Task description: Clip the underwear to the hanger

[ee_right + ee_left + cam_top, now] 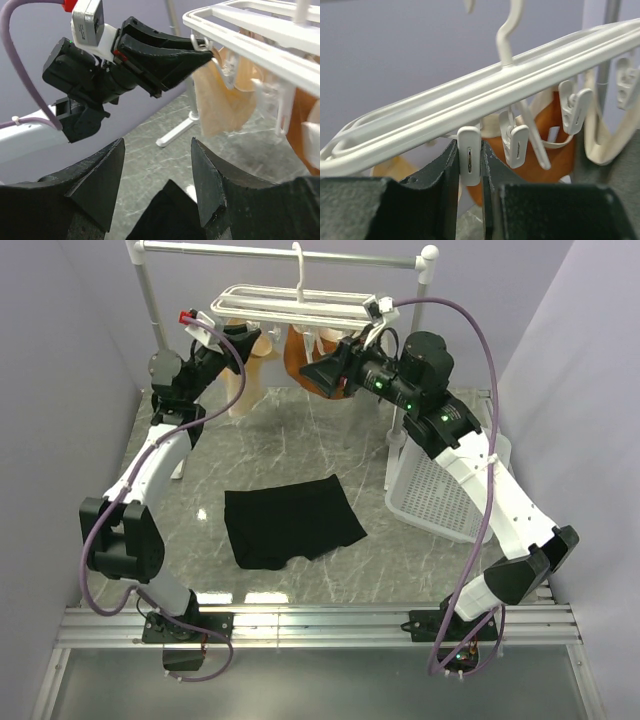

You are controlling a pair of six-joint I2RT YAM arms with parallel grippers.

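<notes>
**Nearest the arm bases.** The underwear (290,522) lies flat and spread on the bench (400,570), at the centre of the overhead view. It is well apart from both claws, and neither holds it.

**Handling assessment.** This is soft, light, limp fabric. It will likely sag and fold once lifted, and nothing about it looks fragile. Take it at the waistband, where the doubled hem should give a clip firm purchase. You cannot tell from above which long edge is the waistband.

**Room at the bench.** Bare bench surrounds the cloth on all sides, so a descent has room. The white basket (440,495) stands at the right of the frame, near the cloth but clear of it.

**Further back.** Your right claw (156,150) stands wide with nothing between its fingers. Your left claw (469,149) is narrow, pinched on a white clip (469,167) under the frame of the hanger (290,302), upper centre of the frame.

**Room at the hanger.** Space is tight here.
- Neighbouring clips dangle just beside the pinched one.
- A tan garment (240,390) and an orange garment (298,358) hang below the frame.
- The rail (290,252) crosses above.

Risk noted: the hanger hangs by its hook and may swing when pushed.
</notes>
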